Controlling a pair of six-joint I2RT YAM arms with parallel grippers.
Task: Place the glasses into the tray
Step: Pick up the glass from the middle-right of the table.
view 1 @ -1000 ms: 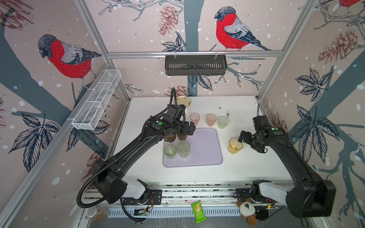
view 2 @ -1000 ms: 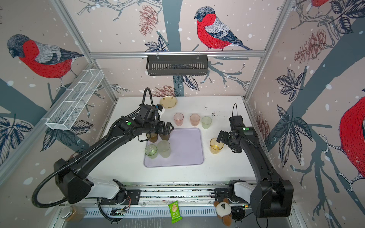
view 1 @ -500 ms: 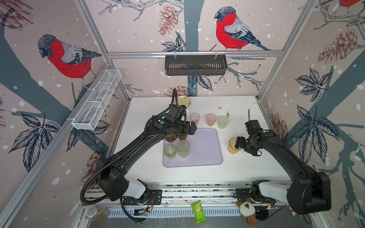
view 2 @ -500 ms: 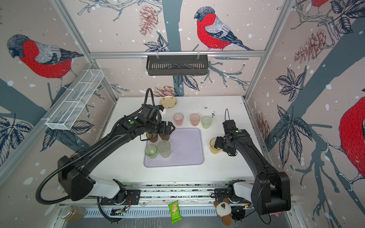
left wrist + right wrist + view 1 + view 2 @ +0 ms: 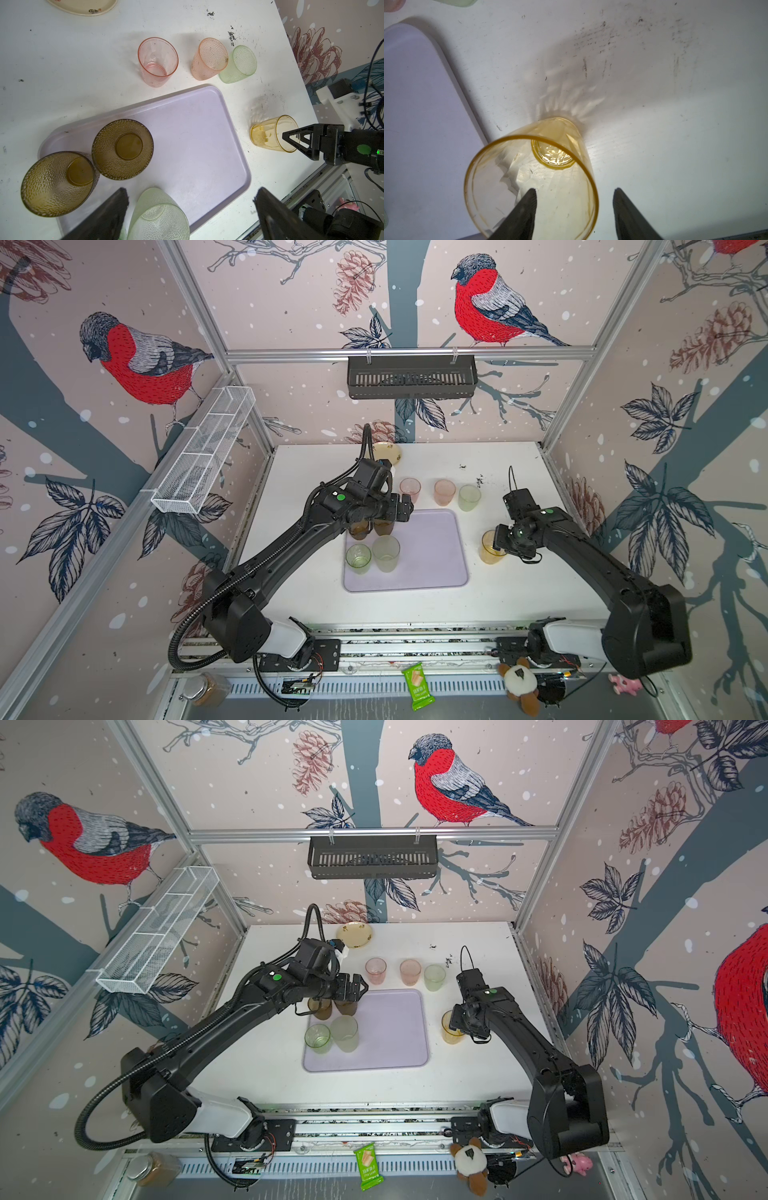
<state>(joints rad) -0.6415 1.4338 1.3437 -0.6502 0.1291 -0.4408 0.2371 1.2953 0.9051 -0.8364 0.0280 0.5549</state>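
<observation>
In both top views the right gripper (image 5: 495,542) sat at the rim of the amber glass (image 5: 487,555). The glass stood on the white table (image 5: 519,593), just off the edge of the tray (image 5: 432,560) on that gripper's side. The left gripper (image 5: 402,508) hung over the tray's far end, its fingers spread wide and empty. Under its wrist stood two brown glasses (image 5: 360,529). Back toward its arm's base were a clear green glass (image 5: 358,559) and a taller frosted green glass (image 5: 386,554). All four were on the tray. Beyond its fingertips, on the table, stood a pink glass (image 5: 410,489), a peach glass (image 5: 444,492) and a pale green glass (image 5: 469,497).

In the left wrist view the tray (image 5: 187,135) lay flat below the spread fingers (image 5: 116,207). It was pale lavender, low-rimmed and round-cornered. The brown glasses (image 5: 122,148) were dimpled and upright. The frosted green glass (image 5: 158,216) stood below the gap between the fingers. The pink glass (image 5: 158,61) was smooth, and the peach glass (image 5: 208,59) and the pale green one (image 5: 239,64) were dimpled.

In the right wrist view one finger (image 5: 525,207) reached inside the amber glass's (image 5: 542,176) mouth and the other stayed outside. The wall passed between them with a gap showing, so the jaws were apart and not clamped. The glass was clear yellow-orange and smooth-walled with a faceted base. It stood upright with the tray's edge (image 5: 415,93) just beside it.
</observation>
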